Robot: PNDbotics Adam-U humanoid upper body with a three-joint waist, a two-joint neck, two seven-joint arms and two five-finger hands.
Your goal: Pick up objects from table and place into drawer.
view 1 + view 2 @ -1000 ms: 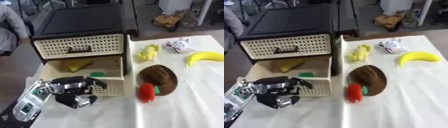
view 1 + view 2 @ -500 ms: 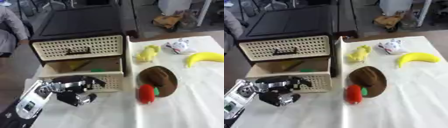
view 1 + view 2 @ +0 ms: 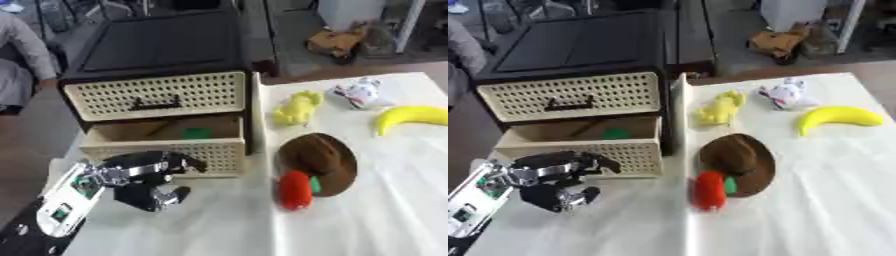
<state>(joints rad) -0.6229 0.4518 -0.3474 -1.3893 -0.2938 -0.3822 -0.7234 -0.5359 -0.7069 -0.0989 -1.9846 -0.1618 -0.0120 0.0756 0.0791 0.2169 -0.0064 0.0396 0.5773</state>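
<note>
Against the front panel of the half-open lower drawer (image 3: 162,150), the left hand (image 3: 149,177) hangs open and empty, so a further push could shut the drawer while the red pepper (image 3: 295,190) waits beside the brown hat (image 3: 319,157) mid-bench.

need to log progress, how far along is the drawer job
Partly done. The open lower drawer already holds a green thing and something yellowish. The left hand sits at the drawer's front, fingers open, carrying nothing visible. Left on the table: red pepper, brown hat, yellow toy, white toy and banana.
</note>
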